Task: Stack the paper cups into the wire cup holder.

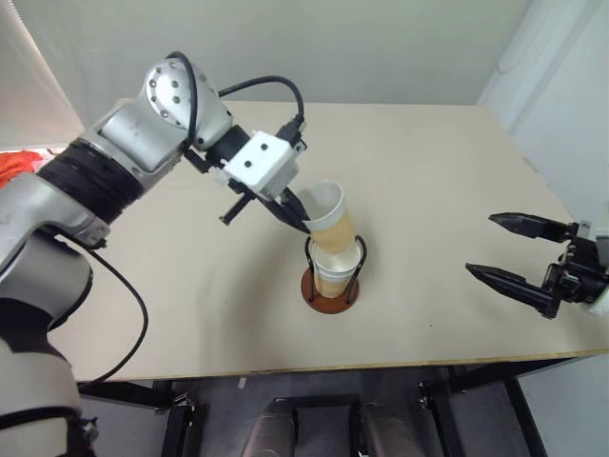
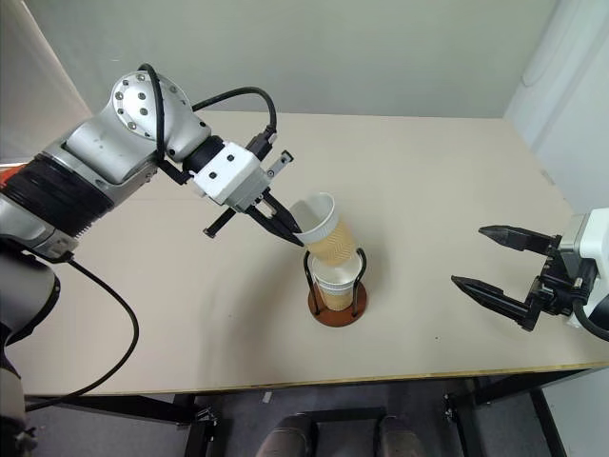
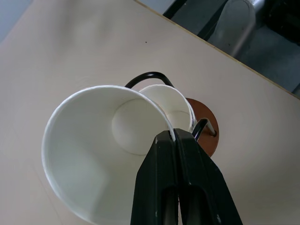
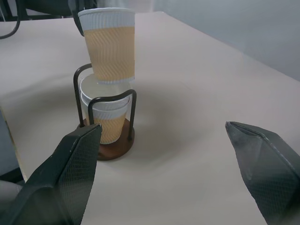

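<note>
Pale beige table (image 1: 428, 190), bare apart from the holder and cups; grey-green wall beyond its far edge, white panel at the right corner, dark frame and floor under the near edge.

Left arm reaching from the left over the table middle, white wrist block angled down and to the right, black cable looped above it. Left gripper (image 2: 293, 233) pinched shut on the rim of the top paper cup (image 2: 324, 233), one finger inside the white wall, one outside, as seen close up in the left wrist view. Cup tilted, mouth leaning toward the gripper, its tan base poked into the mouth of the cups in the holder (image 1: 333, 276), not seated down.

Wire cup holder (image 2: 337, 305) directly below and just beyond the left fingertips, reddish-brown disc flat on the table, black loops upright around the nested cups.

Right gripper (image 1: 519, 257) near the table's right edge, well apart from the holder, roughly level, pointing back toward it. Fingers spread wide, nothing between them; holder and cups off to the left, beyond the left finger's tip, in the right wrist view.
</note>
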`<state>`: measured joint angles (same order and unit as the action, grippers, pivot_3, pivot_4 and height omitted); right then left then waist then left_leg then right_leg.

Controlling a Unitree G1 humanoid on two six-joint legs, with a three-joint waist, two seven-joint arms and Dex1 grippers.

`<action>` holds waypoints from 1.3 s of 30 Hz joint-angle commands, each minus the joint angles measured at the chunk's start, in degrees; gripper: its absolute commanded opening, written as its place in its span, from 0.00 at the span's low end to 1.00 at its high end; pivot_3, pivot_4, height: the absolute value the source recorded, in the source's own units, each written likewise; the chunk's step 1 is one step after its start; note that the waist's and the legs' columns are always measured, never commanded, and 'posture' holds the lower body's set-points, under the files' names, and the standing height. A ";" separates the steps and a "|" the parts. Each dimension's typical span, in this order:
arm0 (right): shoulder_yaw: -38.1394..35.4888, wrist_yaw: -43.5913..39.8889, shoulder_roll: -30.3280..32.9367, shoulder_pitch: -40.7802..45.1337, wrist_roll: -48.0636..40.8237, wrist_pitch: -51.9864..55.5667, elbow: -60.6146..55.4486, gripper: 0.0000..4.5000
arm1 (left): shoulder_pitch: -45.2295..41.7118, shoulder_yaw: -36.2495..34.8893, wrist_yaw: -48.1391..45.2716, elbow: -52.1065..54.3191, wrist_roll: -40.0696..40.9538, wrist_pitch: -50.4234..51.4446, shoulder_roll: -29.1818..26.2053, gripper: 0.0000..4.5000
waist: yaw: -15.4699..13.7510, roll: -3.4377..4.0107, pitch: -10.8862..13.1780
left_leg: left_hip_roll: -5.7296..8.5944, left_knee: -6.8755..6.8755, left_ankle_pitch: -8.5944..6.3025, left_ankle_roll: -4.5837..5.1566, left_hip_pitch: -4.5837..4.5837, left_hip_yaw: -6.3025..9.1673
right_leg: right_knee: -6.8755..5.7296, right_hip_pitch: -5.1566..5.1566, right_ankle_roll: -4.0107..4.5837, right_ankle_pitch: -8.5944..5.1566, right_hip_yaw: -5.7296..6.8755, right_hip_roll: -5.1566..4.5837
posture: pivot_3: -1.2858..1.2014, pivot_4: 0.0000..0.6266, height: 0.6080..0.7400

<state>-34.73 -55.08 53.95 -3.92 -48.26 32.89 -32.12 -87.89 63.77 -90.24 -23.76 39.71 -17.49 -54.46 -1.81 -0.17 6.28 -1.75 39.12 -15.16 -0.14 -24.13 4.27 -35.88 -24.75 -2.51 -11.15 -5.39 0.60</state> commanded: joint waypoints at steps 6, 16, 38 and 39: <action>-1.36 0.83 -0.02 0.28 -0.84 -0.19 -1.47 1.00 | -2.05 0.58 -2.26 -0.06 -0.22 -0.96 0.46 0.14 | 0.01 0.00 0.00 | -0.01 -0.02 -0.05 -0.02 0.00 0.01 | -0.01 0.00 -0.10 -0.05 0.01 0.01 | 0.52 0.24 1.00; -0.16 1.18 -0.13 1.19 -0.55 -0.62 -1.06 1.00 | -1.15 -2.19 -2.26 -3.97 -3.63 -3.32 3.26 0.84 | 0.02 0.00 0.00 | -0.01 -0.02 -0.12 -0.03 0.02 0.01 | -0.01 0.00 -0.12 -0.07 0.01 0.00 | 0.52 0.24 1.00; 24.20 -14.26 1.87 32.96 11.96 -9.00 26.87 1.00 | 21.45 -39.68 0.51 -11.52 -9.75 22.35 -6.65 0.84 | 1.15 0.17 0.01 | -0.12 -0.07 -0.01 -0.18 0.08 0.18 | -0.21 -0.19 -0.02 -0.06 0.22 0.04 | 0.52 0.24 1.00; 25.33 -14.63 1.65 34.13 13.01 -9.11 28.31 1.00 | 23.39 -41.30 0.27 -11.66 -10.98 22.28 -7.41 0.84 | 1.16 0.17 0.01 | -0.12 -0.10 0.00 -0.19 0.08 0.19 | -0.21 -0.22 -0.01 -0.06 0.25 0.04 | 0.52 0.24 1.00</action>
<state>-9.82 -68.98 55.29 28.97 -36.62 24.81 -5.00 -65.13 26.04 -89.76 -34.88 29.89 3.73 -60.72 -0.65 0.00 6.29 -1.89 39.02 -15.16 -0.34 -24.04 4.48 -36.11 -24.97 -2.50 -11.22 -5.14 0.63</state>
